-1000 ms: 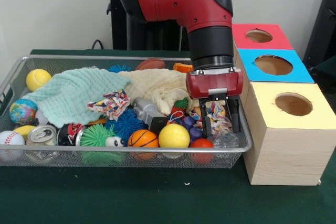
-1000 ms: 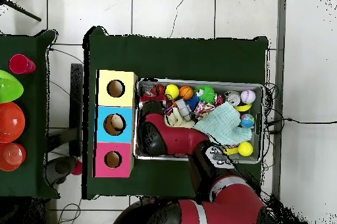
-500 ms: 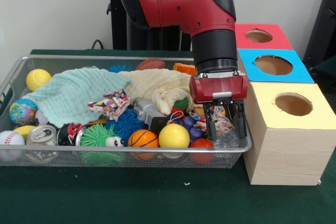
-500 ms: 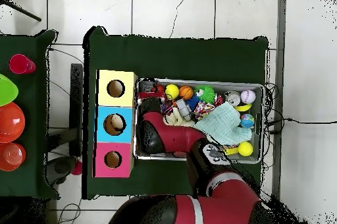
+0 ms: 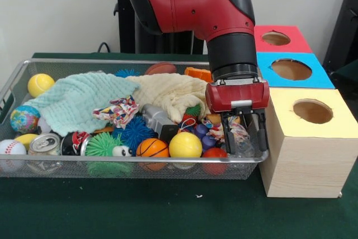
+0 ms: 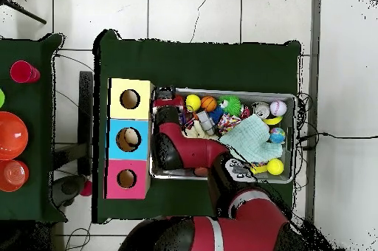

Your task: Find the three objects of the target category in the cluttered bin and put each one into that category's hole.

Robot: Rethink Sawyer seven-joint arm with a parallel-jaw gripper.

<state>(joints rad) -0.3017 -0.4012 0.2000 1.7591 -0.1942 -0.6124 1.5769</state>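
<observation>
Green surface (image 5: 140, 211) carrying wire bin (image 5: 128, 163) and, touching its end, wooden box (image 5: 305, 155) with yellow, blue, red holed tops, near one edge.

White tiled floor (image 6: 221, 15), green table (image 5: 140, 211).

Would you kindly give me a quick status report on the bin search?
Tool open, down in the bin's corner by the yellow box. Straddling a multicoloured rope toy. Nothing gripped yet. Clutter packed close around.
</observation>
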